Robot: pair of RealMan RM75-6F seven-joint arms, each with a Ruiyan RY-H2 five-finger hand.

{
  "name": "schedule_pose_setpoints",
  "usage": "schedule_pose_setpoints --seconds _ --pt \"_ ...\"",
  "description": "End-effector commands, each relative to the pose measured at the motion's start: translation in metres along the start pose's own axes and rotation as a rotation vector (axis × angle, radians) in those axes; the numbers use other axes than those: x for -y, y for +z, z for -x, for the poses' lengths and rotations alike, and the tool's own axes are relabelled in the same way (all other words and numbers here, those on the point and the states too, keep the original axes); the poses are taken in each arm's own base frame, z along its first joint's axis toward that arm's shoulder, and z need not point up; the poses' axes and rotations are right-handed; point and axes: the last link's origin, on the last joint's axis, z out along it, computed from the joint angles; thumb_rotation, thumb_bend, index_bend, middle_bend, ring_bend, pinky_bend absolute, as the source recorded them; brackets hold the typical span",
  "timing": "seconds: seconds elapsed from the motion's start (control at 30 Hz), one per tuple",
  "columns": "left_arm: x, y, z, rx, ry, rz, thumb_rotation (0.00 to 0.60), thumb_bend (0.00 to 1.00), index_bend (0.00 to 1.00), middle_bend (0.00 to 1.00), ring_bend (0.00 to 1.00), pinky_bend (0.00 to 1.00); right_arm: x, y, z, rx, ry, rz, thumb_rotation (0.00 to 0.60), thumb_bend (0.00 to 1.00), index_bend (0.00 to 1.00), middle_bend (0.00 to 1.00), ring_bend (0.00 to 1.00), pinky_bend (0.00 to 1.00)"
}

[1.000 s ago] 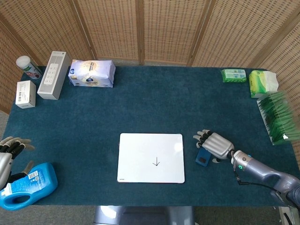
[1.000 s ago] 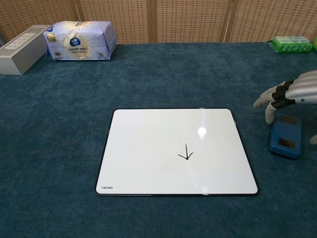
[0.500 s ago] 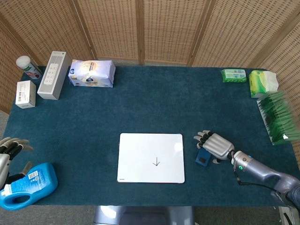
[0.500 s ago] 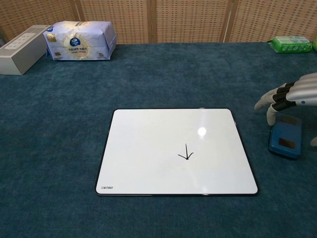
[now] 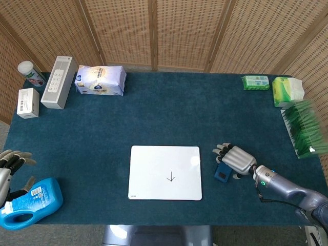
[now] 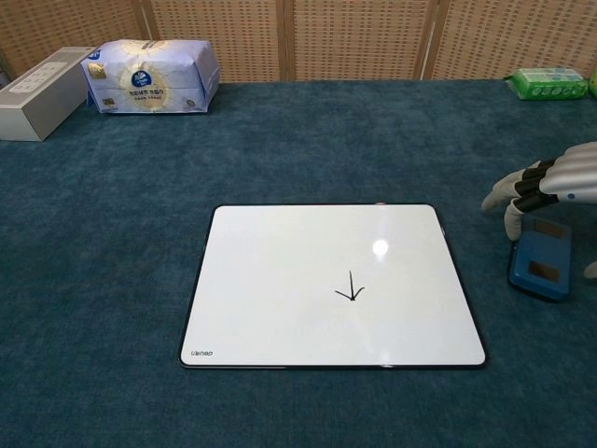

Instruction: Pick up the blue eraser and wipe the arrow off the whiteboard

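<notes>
The blue eraser [image 5: 222, 173] lies flat on the tabletop [image 5: 169, 118] just to the right of the whiteboard [image 5: 165, 172], apart from its edge, with its long axis running roughly toward and away from the robot. The right hand [image 5: 234, 160] hangs directly over it, and its fingers [image 6: 515, 198] are spread and pointing down past the eraser's far end, holding nothing; the chest view does not settle whether a fingertip touches the eraser's top. So the eraser sits below and slightly nearer the robot than the fingertips, and the grasp likely depends on straddling its long sides. The left hand [image 5: 9, 166] is at the far left edge of the tabletop, fingers loosely apart and empty, well away from the eraser. The arrow [image 6: 350, 288] stands unwiped at the middle of the board, lower half.
</notes>
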Motion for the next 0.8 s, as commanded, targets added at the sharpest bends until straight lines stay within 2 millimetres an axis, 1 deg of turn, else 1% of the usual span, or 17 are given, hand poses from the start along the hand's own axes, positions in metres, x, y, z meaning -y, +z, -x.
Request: schedule_pose_setpoints --seconds 0.03,0.23,0.37,0.6,0.67,0.8 --pt "0.0000 0.0000 -0.0003 -0.002 0.000 0.000 0.600 0.43 0.37 0.29 0.21 0.15 -0.0005 0.0002 0.0004 0.000 -0.002 0.001 0.600 0.04 0.39 0.14 0.02 0.18" --pt "-0.0004 0.0016 0.0012 0.003 0.000 0.003 0.600 0.43 0.37 0.29 0.21 0.15 -0.0018 -0.0003 0.0010 0.003 0.001 0.009 0.600 0.04 0.39 0.14 0.02 0.18" --pt "0.0000 0.0022 0.0016 0.005 0.002 0.002 0.600 0.43 0.37 0.29 0.21 0.15 -0.0022 -0.0003 0.0026 0.009 0.007 0.013 0.600 0.04 0.36 0.14 0.02 0.18" --pt "-0.0011 0.0033 -0.0002 -0.001 0.004 0.006 0.600 0.43 0.37 0.29 0.21 0.15 -0.0023 0.0004 0.0042 -0.002 0.020 0.017 0.600 0.04 0.36 0.14 0.02 0.18" --pt "-0.0013 0.0033 -0.0006 -0.002 0.005 0.006 0.600 0.43 0.37 0.29 0.21 0.15 -0.0014 0.0009 0.0041 -0.010 0.024 0.013 0.600 0.04 0.36 0.14 0.02 0.18" --pt "-0.0016 0.0031 -0.0012 -0.005 0.005 0.007 0.600 0.43 0.37 0.29 0.21 0.15 -0.0004 0.0015 0.0031 -0.032 0.040 0.007 0.600 0.04 0.42 0.15 0.03 0.18"
